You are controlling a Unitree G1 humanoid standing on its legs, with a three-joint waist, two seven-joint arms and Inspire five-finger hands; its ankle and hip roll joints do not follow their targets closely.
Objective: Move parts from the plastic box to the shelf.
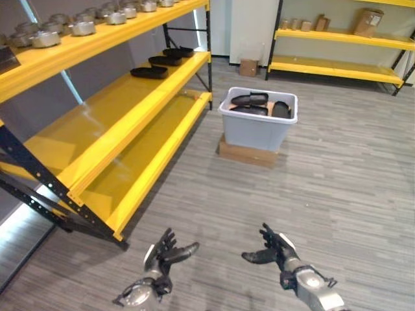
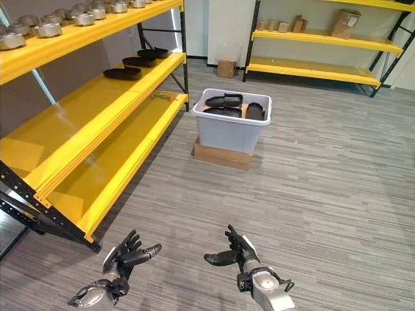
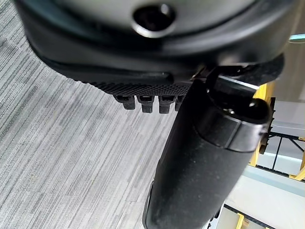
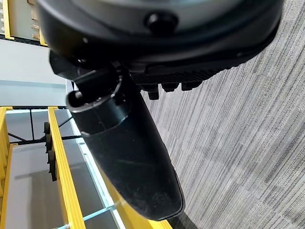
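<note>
A grey plastic box stands on a flat cardboard base in the middle of the floor, with several black parts inside. Three black parts lie on the far end of the yellow shelf's middle level at the left. My left hand and right hand hover low at the near edge, far from the box, fingers spread and holding nothing. The left thumb and right thumb stand straight over bare floor.
Metal parts line the shelf's top level. A second yellow rack with cardboard boxes stands at the back right, and a small carton sits on the floor by the wall. Grey striped floor lies between me and the box.
</note>
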